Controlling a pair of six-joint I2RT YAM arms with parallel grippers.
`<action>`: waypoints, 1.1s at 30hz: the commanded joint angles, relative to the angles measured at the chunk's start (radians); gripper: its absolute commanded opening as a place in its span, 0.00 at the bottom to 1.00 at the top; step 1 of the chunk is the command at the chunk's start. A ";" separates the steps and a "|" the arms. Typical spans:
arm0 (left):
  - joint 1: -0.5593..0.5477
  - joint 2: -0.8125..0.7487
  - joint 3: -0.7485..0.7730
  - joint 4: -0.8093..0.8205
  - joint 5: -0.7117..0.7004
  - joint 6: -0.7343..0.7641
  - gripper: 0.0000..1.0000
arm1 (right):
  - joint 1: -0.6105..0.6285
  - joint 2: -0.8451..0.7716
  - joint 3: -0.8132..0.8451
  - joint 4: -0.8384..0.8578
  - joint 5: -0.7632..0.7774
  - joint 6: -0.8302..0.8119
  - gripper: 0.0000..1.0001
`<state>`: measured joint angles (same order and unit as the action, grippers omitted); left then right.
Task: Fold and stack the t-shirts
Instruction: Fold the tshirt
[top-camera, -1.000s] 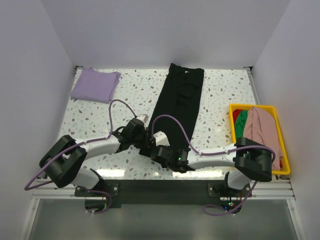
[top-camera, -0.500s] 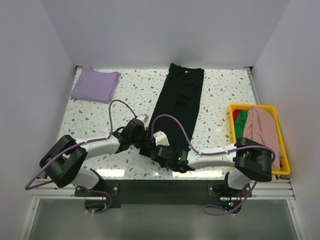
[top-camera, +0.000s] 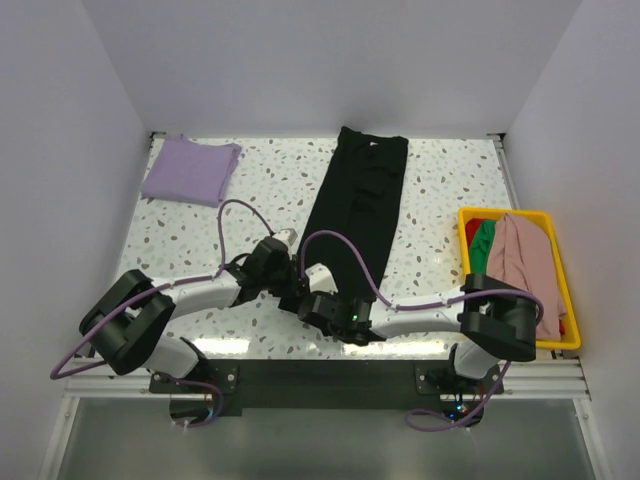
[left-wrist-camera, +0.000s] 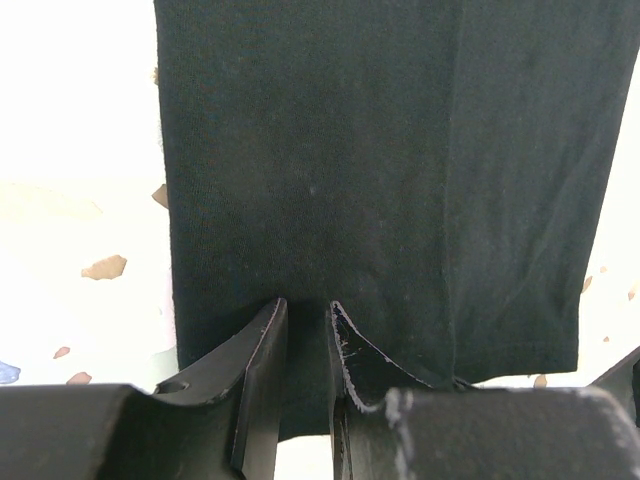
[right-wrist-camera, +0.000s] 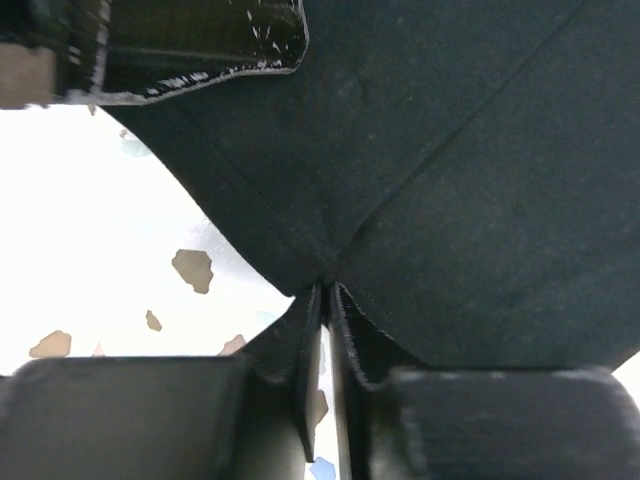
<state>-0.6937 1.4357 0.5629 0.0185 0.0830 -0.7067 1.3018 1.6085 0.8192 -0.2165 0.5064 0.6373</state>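
Observation:
The black t-shirt (top-camera: 360, 200) lies as a long narrow strip from the table's far edge toward the arms. Both grippers sit at its near end. My left gripper (top-camera: 292, 285) has its jaws nearly closed with the shirt's near hem (left-wrist-camera: 400, 150) between them, left gripper (left-wrist-camera: 305, 305). My right gripper (top-camera: 318, 303) is shut, pinching the black cloth (right-wrist-camera: 450, 150) at a corner fold, right gripper (right-wrist-camera: 325, 285). The pale lavender t-shirt (top-camera: 190, 170) lies folded at the far left corner. A dusty pink shirt (top-camera: 525, 255) and a green one (top-camera: 484, 245) are in the bin.
The yellow plastic bin (top-camera: 566, 300) stands at the right edge and also holds red cloth (top-camera: 473, 232). The left gripper's body shows at the top left of the right wrist view (right-wrist-camera: 190, 45). White walls enclose the speckled table (top-camera: 200, 230).
The right arm's elbow has shifted slightly left. Both grippers stay at the black shirt's near end.

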 joint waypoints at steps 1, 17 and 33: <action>0.008 0.015 -0.011 0.023 0.000 0.001 0.26 | 0.005 -0.073 0.009 0.003 0.053 0.030 0.08; 0.010 0.014 -0.008 0.017 0.001 -0.002 0.26 | 0.008 -0.205 -0.028 -0.107 -0.043 0.028 0.00; 0.010 0.014 -0.008 0.018 0.012 -0.002 0.26 | 0.042 -0.113 0.017 -0.161 -0.100 0.039 0.00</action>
<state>-0.6903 1.4391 0.5629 0.0238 0.0902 -0.7071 1.3281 1.4605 0.8005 -0.3786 0.4267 0.6525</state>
